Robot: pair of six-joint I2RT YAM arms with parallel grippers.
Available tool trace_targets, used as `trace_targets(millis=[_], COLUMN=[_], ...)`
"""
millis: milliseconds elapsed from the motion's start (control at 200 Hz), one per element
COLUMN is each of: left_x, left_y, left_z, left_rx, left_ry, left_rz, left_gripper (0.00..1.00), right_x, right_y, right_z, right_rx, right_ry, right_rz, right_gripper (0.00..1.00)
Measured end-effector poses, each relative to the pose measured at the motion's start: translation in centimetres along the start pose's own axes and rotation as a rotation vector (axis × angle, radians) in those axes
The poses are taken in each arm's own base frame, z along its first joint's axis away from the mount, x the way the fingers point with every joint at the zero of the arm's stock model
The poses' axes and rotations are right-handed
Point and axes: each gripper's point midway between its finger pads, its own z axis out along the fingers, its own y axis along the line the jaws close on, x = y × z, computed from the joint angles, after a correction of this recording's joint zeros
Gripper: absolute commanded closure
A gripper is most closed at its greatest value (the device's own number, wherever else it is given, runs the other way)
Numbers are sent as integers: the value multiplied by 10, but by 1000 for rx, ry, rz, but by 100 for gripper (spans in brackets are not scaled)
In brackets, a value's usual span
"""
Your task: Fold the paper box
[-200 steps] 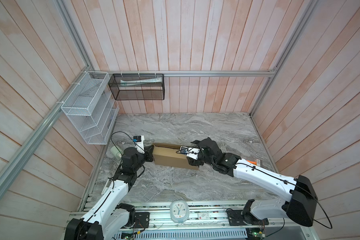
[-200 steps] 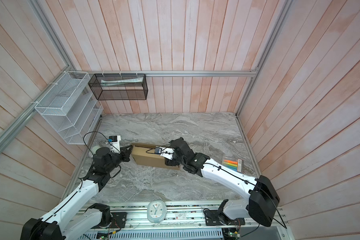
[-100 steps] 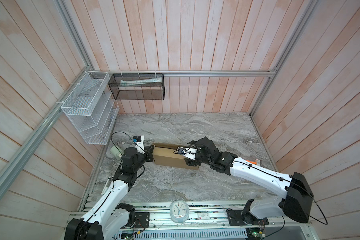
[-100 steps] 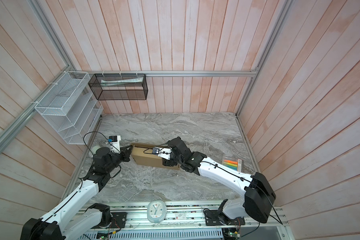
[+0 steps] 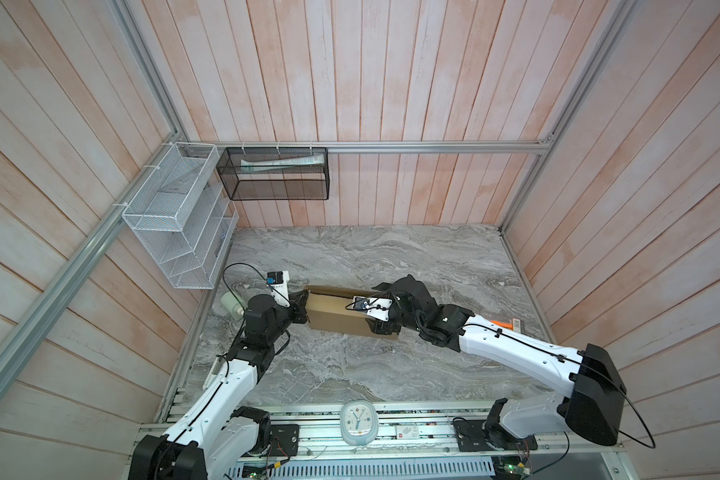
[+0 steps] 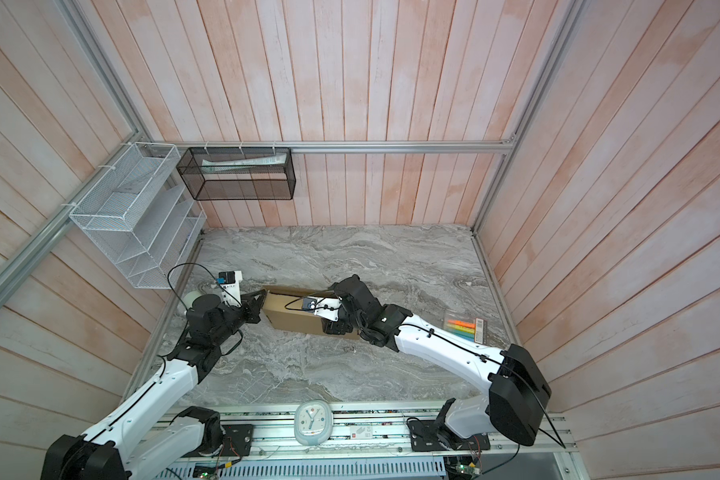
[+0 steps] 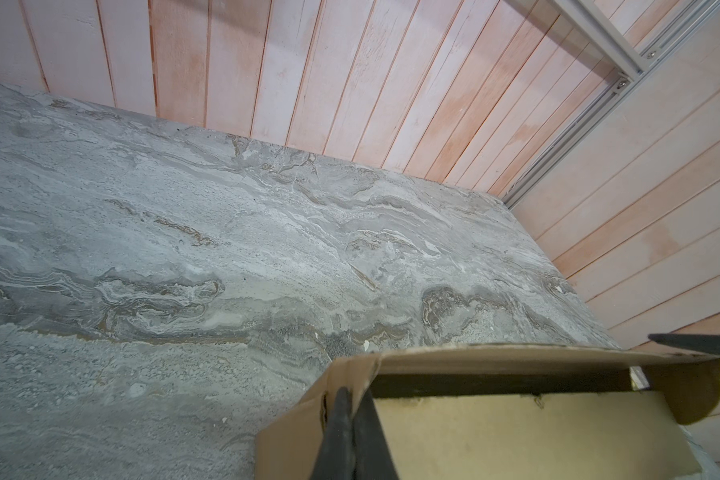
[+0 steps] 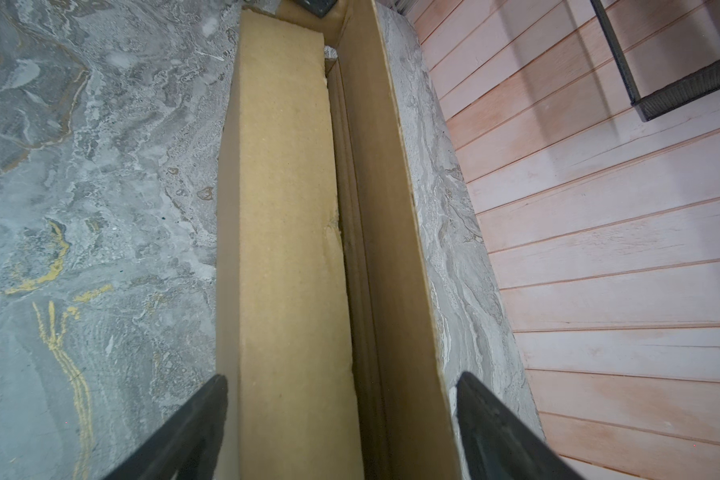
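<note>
Now the paper box [image 5: 341, 316] lies left of centre on the marble table [image 5: 350, 257], its long axis running left-right between my arms. My left gripper [image 5: 302, 309] is pinched onto its left end wall; my right gripper [image 8: 341, 376], spread wide, straddles the right end.

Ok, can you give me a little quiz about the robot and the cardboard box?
1. True or false: the paper box lies as a flat, unfolded sheet.
2. Which hand has fingers spread wide, one each side of the box? A) left B) right
3. What colour is the mesh basket on the back wall?
Key: 1 false, its walls stand up; 2 B, the right hand; 3 black.
</note>
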Motion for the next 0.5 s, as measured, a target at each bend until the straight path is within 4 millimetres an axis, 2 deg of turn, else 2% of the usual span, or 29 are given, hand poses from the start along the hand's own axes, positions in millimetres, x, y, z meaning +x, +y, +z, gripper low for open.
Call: trace_targets(millis=[370, 500], left_x=[0, 0], left_y=[0, 0], left_z=[0, 0], left_rx=[0, 0], left_ry=[0, 0], left_rz=[0, 0], left_gripper=[100, 100], right_x=[2, 2], right_y=[4, 4], right_z=[10, 13], right_rx=[-14, -12], right_ry=[6, 5], right_rz=[-1, -1], right_gripper=[12, 15])
